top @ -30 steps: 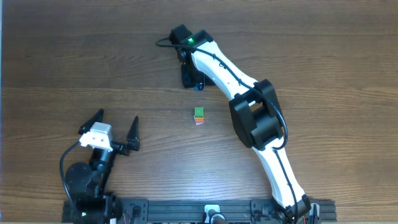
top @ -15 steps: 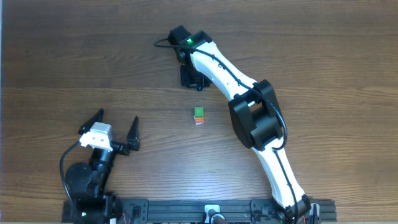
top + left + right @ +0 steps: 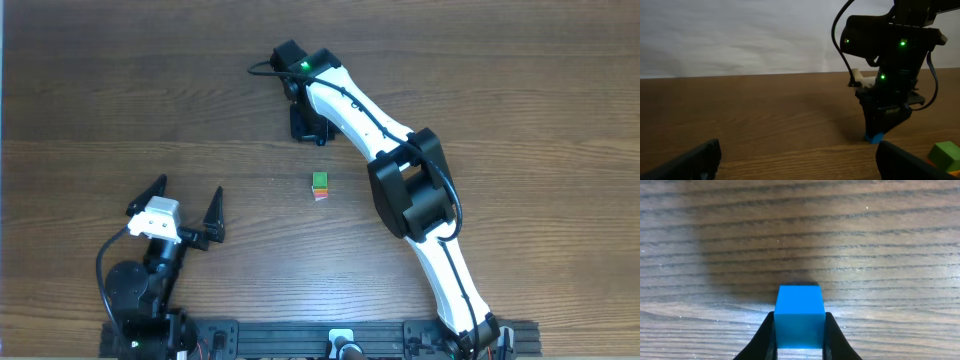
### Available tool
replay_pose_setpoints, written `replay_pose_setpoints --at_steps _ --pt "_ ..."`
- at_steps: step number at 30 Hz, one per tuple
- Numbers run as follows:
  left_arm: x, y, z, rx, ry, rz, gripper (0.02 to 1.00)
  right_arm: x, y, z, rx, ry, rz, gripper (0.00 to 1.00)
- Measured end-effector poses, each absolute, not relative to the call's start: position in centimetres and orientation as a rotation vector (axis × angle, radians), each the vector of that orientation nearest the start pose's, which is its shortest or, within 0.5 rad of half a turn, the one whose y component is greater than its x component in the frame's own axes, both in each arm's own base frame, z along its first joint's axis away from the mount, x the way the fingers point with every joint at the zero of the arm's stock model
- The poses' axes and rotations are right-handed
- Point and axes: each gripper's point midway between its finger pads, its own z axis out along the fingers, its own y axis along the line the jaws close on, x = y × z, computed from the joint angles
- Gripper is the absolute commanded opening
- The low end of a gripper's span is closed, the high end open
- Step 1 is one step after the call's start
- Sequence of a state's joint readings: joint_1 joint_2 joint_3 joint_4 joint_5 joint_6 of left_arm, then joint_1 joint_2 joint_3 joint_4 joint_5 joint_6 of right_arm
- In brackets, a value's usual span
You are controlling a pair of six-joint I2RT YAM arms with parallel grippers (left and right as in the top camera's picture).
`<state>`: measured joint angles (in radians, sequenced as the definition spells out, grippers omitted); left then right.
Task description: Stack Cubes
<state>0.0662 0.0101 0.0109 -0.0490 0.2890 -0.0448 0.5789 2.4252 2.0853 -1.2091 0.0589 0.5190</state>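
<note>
Top view: the right arm reaches up and across the middle of the wooden table [image 3: 90,90], and the right gripper [image 3: 312,135] points down at the wood. A small stack, a green cube [image 3: 320,180] on a red cube [image 3: 320,198], sits near it, back toward the arm bases and almost in line with it. The left gripper [image 3: 190,186] rests with its fingers spread wide at the lower left, well apart from the stack, so the right arm is the nearer one. Left wrist view: the right gripper's tips hold a blue cube [image 3: 874,137] low at the table. It is not possible to tell whether the cube touches the wood. The green cube sits nearer the camera than that gripper. Right wrist view: the two fingers [image 3: 832,335] pinch the blue cube by opposite faces, with its top face level and wood grain beyond. Compared with the earlier frames, the stack and the left arm are unchanged, and the right gripper has barely shifted.
</note>
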Motion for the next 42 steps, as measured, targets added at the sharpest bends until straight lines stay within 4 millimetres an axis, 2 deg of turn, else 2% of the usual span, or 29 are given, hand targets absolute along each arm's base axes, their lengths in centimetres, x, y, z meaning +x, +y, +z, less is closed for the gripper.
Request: replay_pose_setpoints --at_steps 5,8,10,12,17,19,22,25,29,34,39,42 --pt "24.2 -3.3 16.5 0.133 1.616 -0.217 0.998 40.0 24.9 1.9 -0.092 3.100 -0.070 0.009" --pt "24.2 -3.3 16.5 0.134 1.616 -0.217 1.000 40.0 24.9 3.3 -0.091 3.086 -0.056 0.009" --pt "24.2 -3.3 16.5 0.133 1.616 -0.217 1.000 39.9 25.0 5.4 -0.093 3.057 -0.028 0.012" --pt "24.2 -3.3 16.5 0.133 1.616 -0.217 0.998 39.7 25.1 8.4 -0.095 3.016 0.008 0.012" --pt "24.2 -3.3 16.5 0.133 1.616 -0.217 1.000 38.1 24.5 15.1 -0.103 2.942 0.071 0.009" --pt "24.2 -3.3 16.5 0.133 1.616 -0.217 0.996 37.2 24.1 16.8 -0.107 2.931 0.082 0.012" --pt "24.2 -3.3 16.5 0.133 1.616 -0.217 1.000 35.7 23.7 18.3 -0.128 2.938 0.075 0.012" --pt "24.2 -3.3 16.5 0.133 1.616 -0.217 1.000 34.3 24.3 18.7 -0.161 2.926 0.081 0.012" --pt "24.2 -3.3 16.5 0.133 1.616 -0.217 1.000 31.6 24.7 18.3 -0.199 2.917 0.096 0.009" --pt "24.2 -3.3 16.5 0.133 1.616 -0.217 1.000 28.5 23.0 16.9 -0.171 2.953 0.077 0.012" --pt "24.2 -3.3 16.5 0.133 1.616 -0.217 0.998 27.7 23.0 15.4 -0.161 2.976 0.065 0.009" --pt "24.2 -3.3 16.5 0.133 1.616 -0.217 1.000 27.4 23.5 15.3 -0.164 2.974 0.076 0.009"
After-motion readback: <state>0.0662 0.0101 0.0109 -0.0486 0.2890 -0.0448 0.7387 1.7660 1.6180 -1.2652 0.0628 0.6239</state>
